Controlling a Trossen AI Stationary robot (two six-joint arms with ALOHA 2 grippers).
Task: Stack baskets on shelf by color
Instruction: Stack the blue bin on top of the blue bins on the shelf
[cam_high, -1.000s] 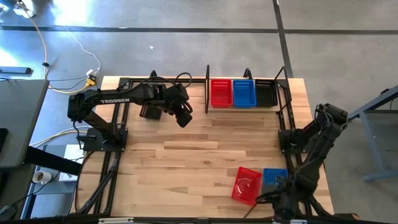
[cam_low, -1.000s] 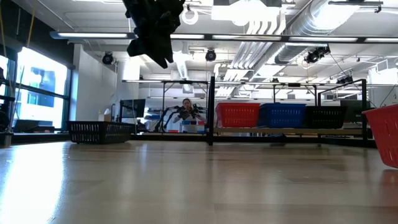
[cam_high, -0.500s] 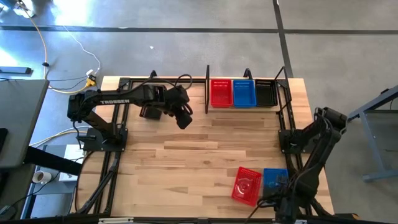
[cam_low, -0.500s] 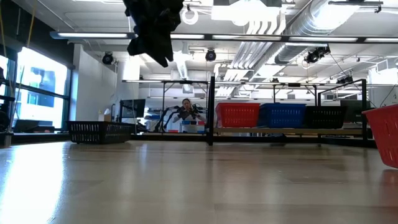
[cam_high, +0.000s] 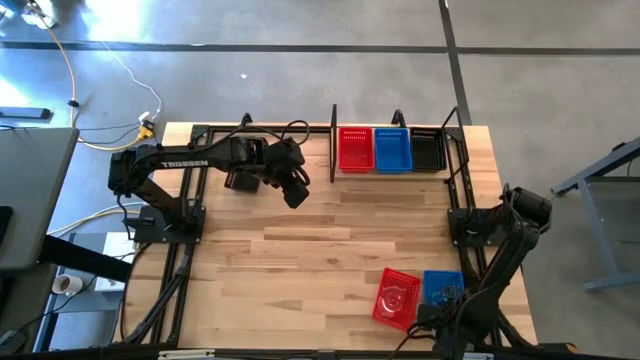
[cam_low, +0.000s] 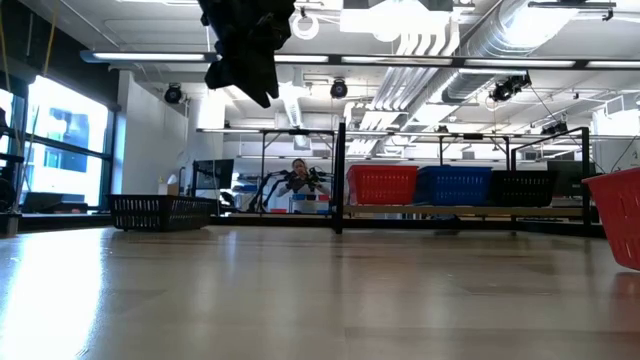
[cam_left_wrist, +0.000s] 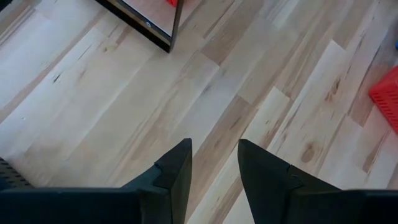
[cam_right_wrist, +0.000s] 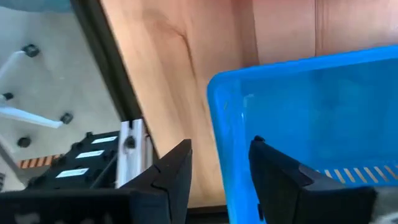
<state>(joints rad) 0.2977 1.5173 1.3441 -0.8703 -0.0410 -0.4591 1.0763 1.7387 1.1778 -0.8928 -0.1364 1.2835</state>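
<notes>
On the shelf (cam_high: 333, 140) at the far right, a red basket (cam_high: 354, 150), a blue one (cam_high: 392, 150) and a black one (cam_high: 428, 150) stand side by side on its base. Near the table's front right corner a blue basket (cam_high: 438, 287) rests on the wood beside a skewed red basket (cam_high: 397, 297). My right gripper (cam_right_wrist: 221, 144) is open above the blue basket, pointing down, one finger on either side of its rim (cam_right_wrist: 217, 118). My left gripper (cam_left_wrist: 214, 143) hangs open over bare wood left of the shelf. Another black basket (cam_low: 160, 212) sits on the table at far left.
Black arm frames (cam_high: 170, 280) run along both table sides. The shelf's upright (cam_low: 340, 175) stands in mid-table at the back. Bare wood (cam_high: 300, 250) lies across the table's middle. A person (cam_low: 300, 175) is far off in the room behind.
My right arm has sunk toward the blue basket at the near right corner, tipping to point more steeply down. The baskets have stayed where they were.
</notes>
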